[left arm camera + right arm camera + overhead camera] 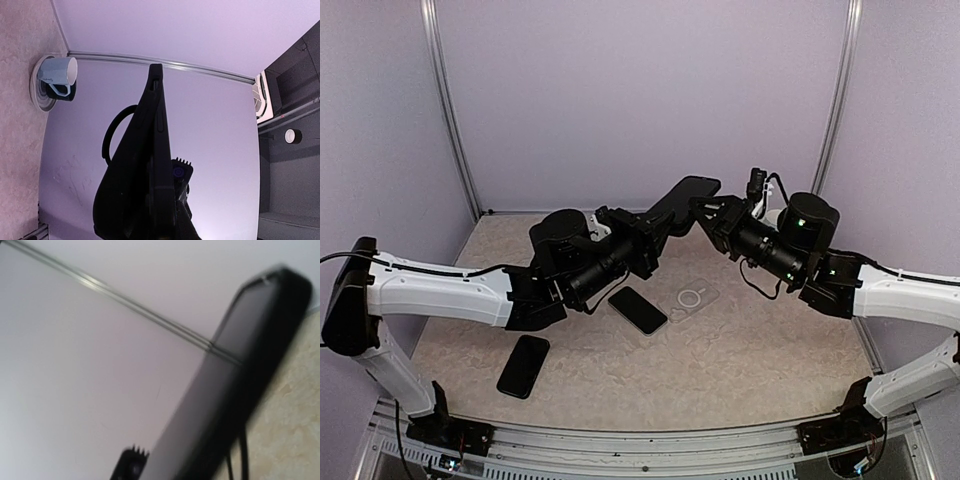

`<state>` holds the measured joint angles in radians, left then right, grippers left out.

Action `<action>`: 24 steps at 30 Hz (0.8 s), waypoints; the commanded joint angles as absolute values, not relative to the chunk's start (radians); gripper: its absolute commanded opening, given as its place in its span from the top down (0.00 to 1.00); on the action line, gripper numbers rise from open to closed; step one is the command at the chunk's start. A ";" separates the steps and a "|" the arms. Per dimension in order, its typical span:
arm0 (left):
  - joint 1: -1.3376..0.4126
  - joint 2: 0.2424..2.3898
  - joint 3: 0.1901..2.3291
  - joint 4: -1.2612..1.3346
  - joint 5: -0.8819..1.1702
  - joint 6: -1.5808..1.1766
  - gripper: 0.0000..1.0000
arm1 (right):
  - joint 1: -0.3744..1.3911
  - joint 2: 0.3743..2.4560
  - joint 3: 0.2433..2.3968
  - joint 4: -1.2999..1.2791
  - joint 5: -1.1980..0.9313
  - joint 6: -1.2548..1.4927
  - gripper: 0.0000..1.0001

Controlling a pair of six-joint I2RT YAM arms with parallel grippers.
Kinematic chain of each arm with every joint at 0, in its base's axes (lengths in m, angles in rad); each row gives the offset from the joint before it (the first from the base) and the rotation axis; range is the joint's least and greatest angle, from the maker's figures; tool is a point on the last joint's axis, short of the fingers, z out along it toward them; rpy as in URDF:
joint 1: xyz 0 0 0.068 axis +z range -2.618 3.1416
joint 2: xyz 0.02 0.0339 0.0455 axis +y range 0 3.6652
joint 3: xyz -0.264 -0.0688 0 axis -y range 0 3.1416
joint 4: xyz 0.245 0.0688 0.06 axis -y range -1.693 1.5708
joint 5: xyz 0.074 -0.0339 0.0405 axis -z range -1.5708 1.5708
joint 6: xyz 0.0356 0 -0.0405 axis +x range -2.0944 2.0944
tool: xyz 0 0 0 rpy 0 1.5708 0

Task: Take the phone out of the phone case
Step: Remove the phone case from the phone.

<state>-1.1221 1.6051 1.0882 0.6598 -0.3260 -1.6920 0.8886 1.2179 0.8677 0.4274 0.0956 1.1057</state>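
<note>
Centre of the top view: the phone (685,193) is up in the air, dark and tilted, well above the desk (770,350). Left jaws are clamped on its lower end. Right jaws sit at its upper right edge, grip impossible to tell. Below, a clear case (692,298) lies just beside a handset (638,310).

Left claw (653,228) clamped shut, right claw (706,209) raised just opposite.

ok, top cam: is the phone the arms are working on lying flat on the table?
No, the held phone is raised well above the table, with its lower end gripped in the left claw.
</note>
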 commanded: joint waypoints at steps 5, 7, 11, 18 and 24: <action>-1.163 1.605 1.132 0.731 -0.256 -1.653 1.00 | 0.882 1.210 0.889 0.457 0.135 1.117 0.69; -1.160 1.602 1.133 0.730 -0.264 -1.648 1.00 | 0.882 1.199 0.880 0.472 0.092 1.086 0.66; -1.146 1.593 1.125 0.727 -0.268 -1.649 1.00 | 0.882 1.129 0.854 0.475 0.031 1.006 0.51; -1.134 1.567 1.119 0.730 -0.287 -1.633 1.00 | 0.882 1.033 0.791 0.442 0.002 0.991 0.43; -1.126 1.568 1.127 0.738 -0.285 -1.633 1.00 | 0.883 1.045 0.760 0.445 -0.107 0.998 0.47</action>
